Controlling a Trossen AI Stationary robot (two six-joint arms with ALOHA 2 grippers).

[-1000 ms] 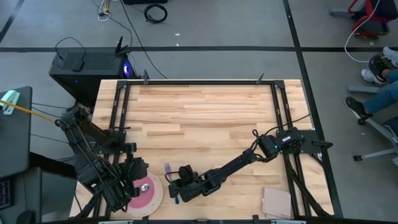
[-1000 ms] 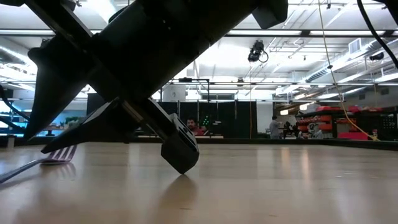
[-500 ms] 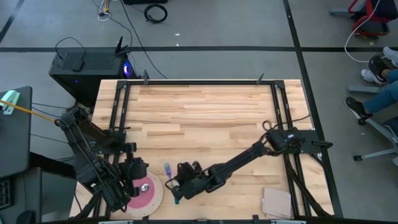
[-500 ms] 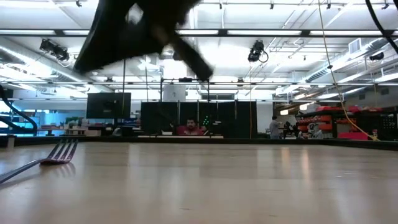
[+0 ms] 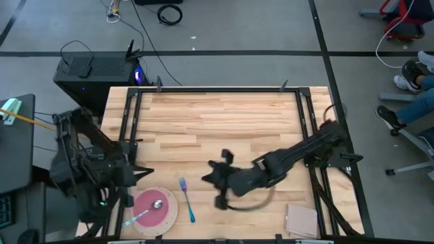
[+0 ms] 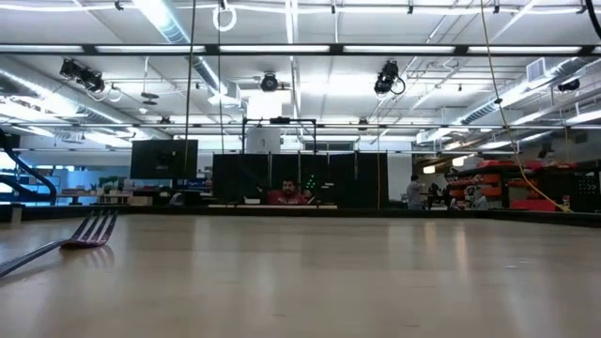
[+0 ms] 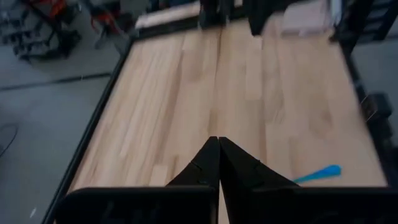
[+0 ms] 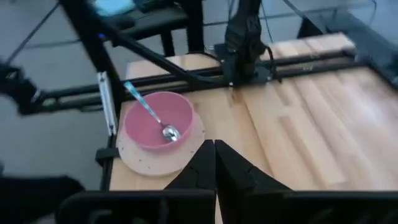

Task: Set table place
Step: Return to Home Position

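Note:
The off-white plate (image 5: 171, 211) lies at the table's near left. The pink bowl (image 5: 150, 205) stands on it, also in the right wrist view (image 8: 158, 118). The spoon (image 8: 163, 127) rests in the bowl with its handle leaning over the rim. The teal-handled fork (image 5: 187, 201) lies flat on the table just right of the plate, and its tines show in the low view (image 6: 89, 230). My right gripper (image 5: 211, 175) is shut and empty, above the table and right of the fork. My left gripper (image 5: 144, 173) is shut and empty, beyond the plate by the left rail.
The tan square pad (image 5: 302, 220) lies at the table's near right corner. Black rails (image 5: 129, 129) run along the table's sides. The bare wood (image 5: 224, 122) stretches across the middle and the far half.
My right gripper has risen from the table beside the fork and drawn back toward the right and far side; the fork stays lying where it was. My left arm has pulled away from over the bowl toward the left edge, uncovering the spoon in the bowl.

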